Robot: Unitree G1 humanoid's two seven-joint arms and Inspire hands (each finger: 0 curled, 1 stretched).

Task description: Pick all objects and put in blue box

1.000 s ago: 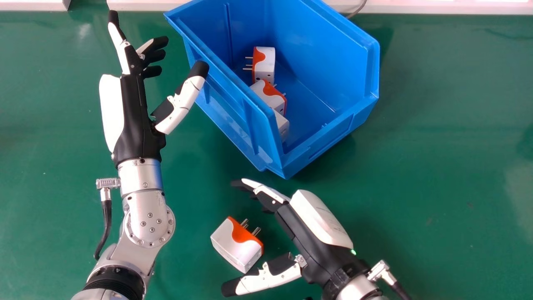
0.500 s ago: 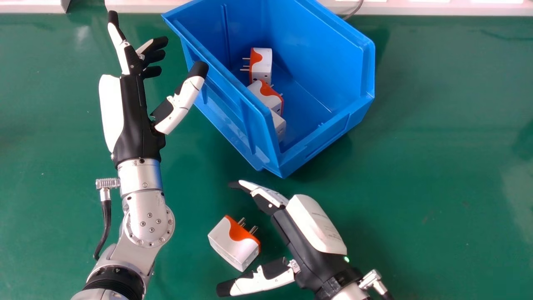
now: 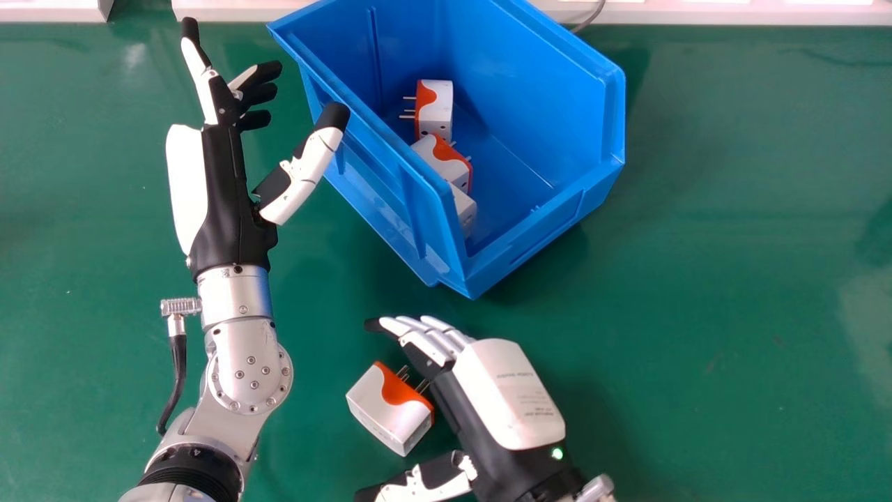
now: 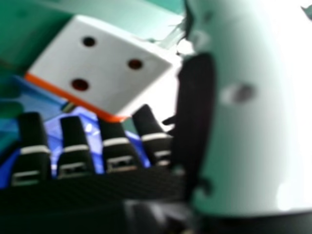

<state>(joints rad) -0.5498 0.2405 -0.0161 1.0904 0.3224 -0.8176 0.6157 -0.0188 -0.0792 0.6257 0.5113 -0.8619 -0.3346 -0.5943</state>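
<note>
Green tbl [image 3: 732,362] — L hand [image 3: 226,195], fingers partly closed, beside blue box [image 3: 387,188]; R hand [image 3: 507,394], fingers wide, nr plug [image 3: 387,411].

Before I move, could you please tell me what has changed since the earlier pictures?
The right hand has moved to the robot's left and back toward the robot, closer to the loose adapter; nothing was taken hold of or let go. The left hand and the adapters in the blue box stayed put.

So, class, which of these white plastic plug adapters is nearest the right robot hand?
The adapter on the green tabletop, right beside the right robot hand; the other adapters lie inside the blue plastic box.
</note>
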